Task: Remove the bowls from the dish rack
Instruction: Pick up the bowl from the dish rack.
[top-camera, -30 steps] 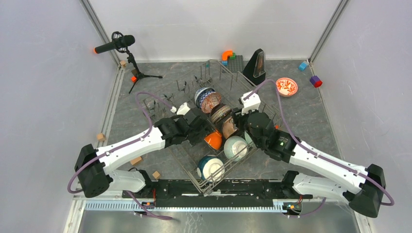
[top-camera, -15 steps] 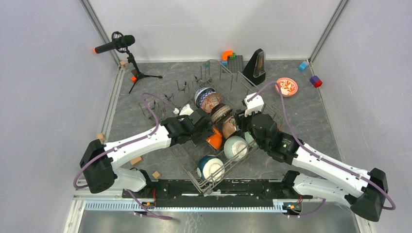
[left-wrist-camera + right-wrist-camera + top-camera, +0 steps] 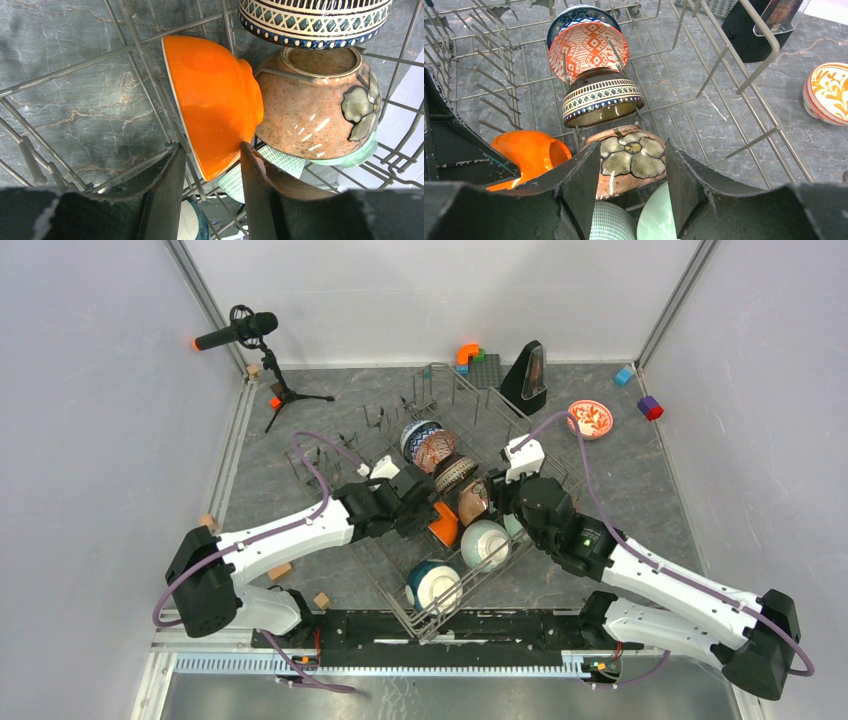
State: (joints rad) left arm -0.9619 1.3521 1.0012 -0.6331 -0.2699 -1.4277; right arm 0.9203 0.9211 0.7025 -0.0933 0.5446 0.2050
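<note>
Left hand (image 3: 211,150) open, rim of orange bowl (image 3: 215,95) between its fingers (image 3: 167,190) (inside dish rack (image 3: 75,67))

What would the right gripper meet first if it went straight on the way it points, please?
The tan flowered bowl. It sits in the rack directly ahead of the right gripper, in line with the gap between its fingers. How close it is is hard to judge.

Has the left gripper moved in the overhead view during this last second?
Yes. The left gripper has shifted rightward across the dish rack, closer to the orange bowl.
</note>
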